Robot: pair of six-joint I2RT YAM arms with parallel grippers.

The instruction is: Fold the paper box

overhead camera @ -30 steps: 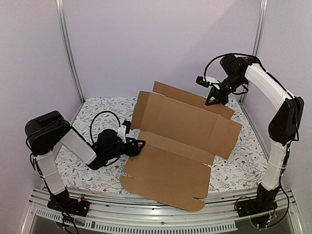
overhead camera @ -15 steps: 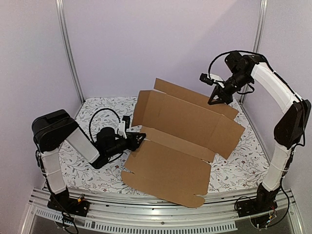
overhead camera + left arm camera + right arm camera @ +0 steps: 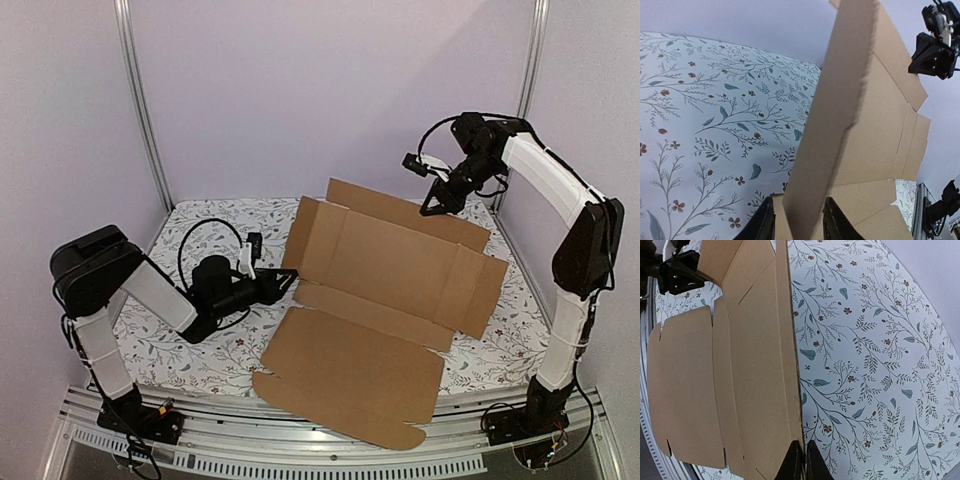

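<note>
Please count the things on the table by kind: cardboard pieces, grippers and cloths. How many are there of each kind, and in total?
paper box, one flat brown sheet: 1
grippers, left gripper and right gripper: 2
floral cloth: 1
Total: 4

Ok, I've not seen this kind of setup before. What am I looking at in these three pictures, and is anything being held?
Two robot arms, the left arm and the right arm, stand at the near edge of a table covered in flowered cloth. Each ends in a two-finger gripper. The wide picture comes from a fixed camera above and behind them. The other two come from cameras on the wrists, so each shows its own fingers at the bottom. On the table lies a big brown cardboard sheet with flaps, an unfolded box. The left gripper is open at a raised side flap; the right gripper pinches the far edge.
</note>
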